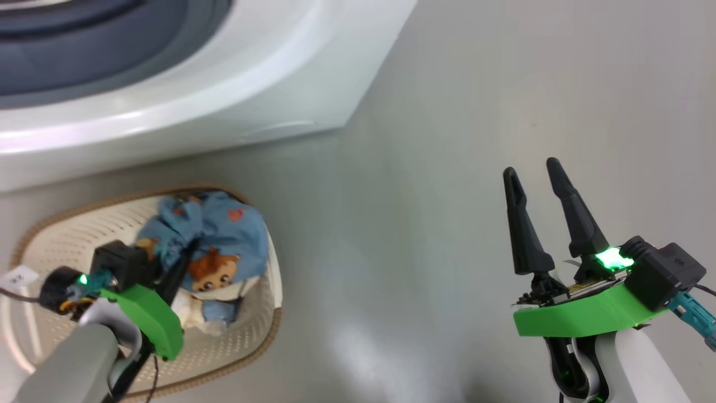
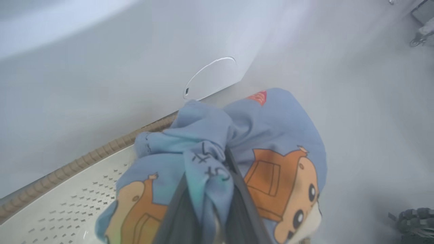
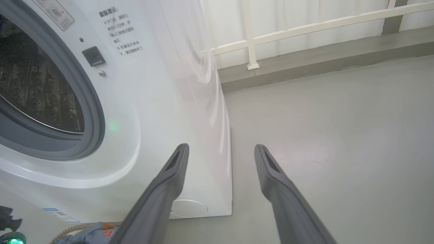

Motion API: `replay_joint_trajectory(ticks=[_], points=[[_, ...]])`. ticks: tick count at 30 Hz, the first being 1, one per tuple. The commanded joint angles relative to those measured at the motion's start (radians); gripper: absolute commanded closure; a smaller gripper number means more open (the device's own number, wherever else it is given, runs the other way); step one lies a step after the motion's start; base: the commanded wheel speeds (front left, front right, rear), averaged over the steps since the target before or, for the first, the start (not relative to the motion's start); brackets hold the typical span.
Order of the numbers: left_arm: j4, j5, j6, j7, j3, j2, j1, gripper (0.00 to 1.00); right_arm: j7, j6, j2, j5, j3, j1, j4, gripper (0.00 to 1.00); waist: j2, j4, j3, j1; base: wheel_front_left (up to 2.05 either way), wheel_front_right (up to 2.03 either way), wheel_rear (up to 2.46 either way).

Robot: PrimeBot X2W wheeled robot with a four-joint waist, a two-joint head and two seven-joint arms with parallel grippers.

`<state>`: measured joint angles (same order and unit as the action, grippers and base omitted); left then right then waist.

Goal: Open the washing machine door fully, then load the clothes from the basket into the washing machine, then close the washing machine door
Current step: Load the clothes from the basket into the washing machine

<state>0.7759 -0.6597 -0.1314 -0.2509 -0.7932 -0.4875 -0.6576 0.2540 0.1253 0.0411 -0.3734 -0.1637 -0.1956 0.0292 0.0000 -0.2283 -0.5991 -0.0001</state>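
The washing machine [image 1: 224,95] stands at the upper left, white, its grey-blue gasket [image 3: 91,112] and steel drum [image 3: 34,84] uncovered. The washing machine door is out of view. Just in front of it on the floor sits the cream basket [image 1: 67,229] with a brown rim. The clothes [image 1: 224,229], a blue bundle printed with orange bears, hang over the basket's right half. My left gripper [image 1: 187,254] is shut on a fold of the clothes [image 2: 278,135], the fabric bunched between its fingers [image 2: 244,189]. My right gripper [image 1: 531,169] stands open over bare floor to the right, nothing between its fingers [image 3: 271,169].
Grey floor [image 1: 447,168] stretches right of the machine. A small round flap [image 3: 188,208] and a blue label [image 3: 56,214] sit low on the machine's front. A raised ledge with a white railing [image 3: 305,27] runs along the far side.
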Motion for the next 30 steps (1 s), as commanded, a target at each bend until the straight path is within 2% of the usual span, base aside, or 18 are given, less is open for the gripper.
replay_joint_trajectory(ticks=[1,12,22,27,30], points=[[-0.029,-0.010,0.001,-0.011,0.040,-0.037,0.022,1.00,0.008,0.005,0.009,0.010,-0.015,0.024,0.016,0.00,0.0000,0.052,0.092,0.0001,0.00,0.00,0.00],[-0.296,-0.116,0.001,-0.011,0.171,-0.018,0.200,1.00,0.008,0.005,0.009,0.044,0.013,0.057,-0.059,0.00,0.0000,0.104,0.271,0.0001,0.00,0.00,0.00],[-0.477,-0.139,0.001,-0.011,0.307,-0.003,0.335,1.00,0.008,0.005,0.009,0.049,0.030,0.097,-0.105,0.00,0.0000,0.123,0.387,0.0001,0.00,0.00,0.00],[-0.560,-0.128,0.019,-0.011,0.373,0.017,0.381,1.00,0.008,0.005,0.009,0.052,0.041,0.110,-0.119,0.00,0.0000,0.130,0.438,0.0001,0.00,0.00,0.00],[-0.608,-0.114,0.046,-0.011,0.403,0.017,0.404,1.00,0.008,0.005,0.009,0.051,0.046,0.116,-0.123,0.00,0.0000,0.130,0.460,0.0001,0.00,0.00,0.00]])
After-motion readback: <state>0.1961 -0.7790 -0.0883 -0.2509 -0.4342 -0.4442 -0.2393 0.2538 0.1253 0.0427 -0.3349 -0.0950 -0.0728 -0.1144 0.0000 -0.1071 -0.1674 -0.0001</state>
